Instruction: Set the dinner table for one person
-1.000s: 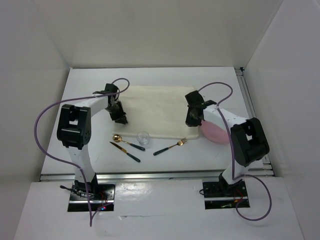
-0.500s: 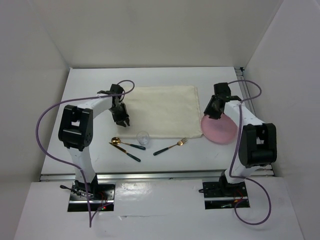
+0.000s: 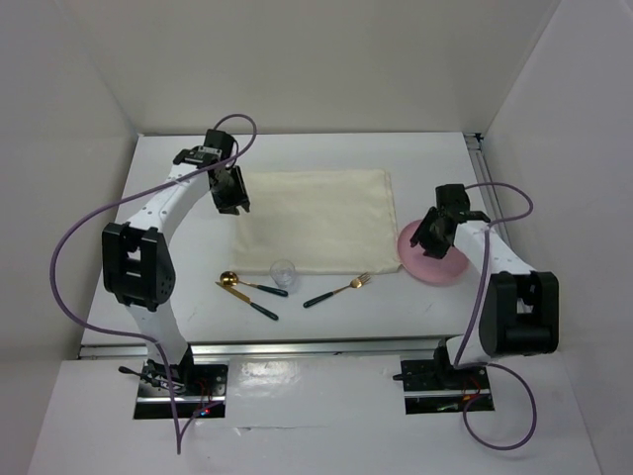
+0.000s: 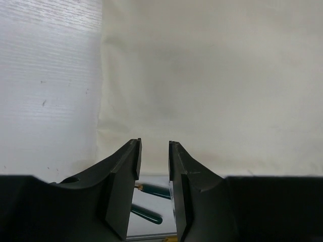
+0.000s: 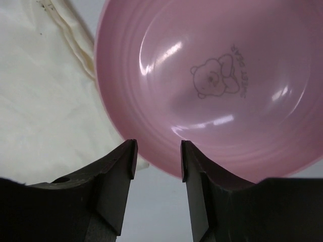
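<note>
The dinner table [image 3: 183, 198] is a white tabletop carrying a cream cloth mat [image 3: 316, 220]. A pink plate [image 3: 440, 265] with a bear print lies at the mat's right edge. My right gripper [image 3: 431, 237] hovers over its left part, jaws open and empty. In the right wrist view the plate [image 5: 202, 85] has its near rim just beyond the fingertips of the gripper [image 5: 158, 143]. My left gripper [image 3: 230, 194] is above the mat's left part. In the left wrist view this gripper [image 4: 154, 143] is slightly open and empty over the mat [image 4: 202, 80].
In front of the mat lie a small clear glass [image 3: 283, 270], a gold spoon [image 3: 230, 279] with a dark handle, a dark-handled knife [image 3: 249, 300] and a gold fork [image 3: 338, 289]. Metal rails run along the table's near edge [image 3: 297, 346] and right edge [image 3: 499, 213]. White walls enclose the table.
My left gripper rose over the mat's left part. My right gripper swung from the mat's right edge out over the pink plate.
</note>
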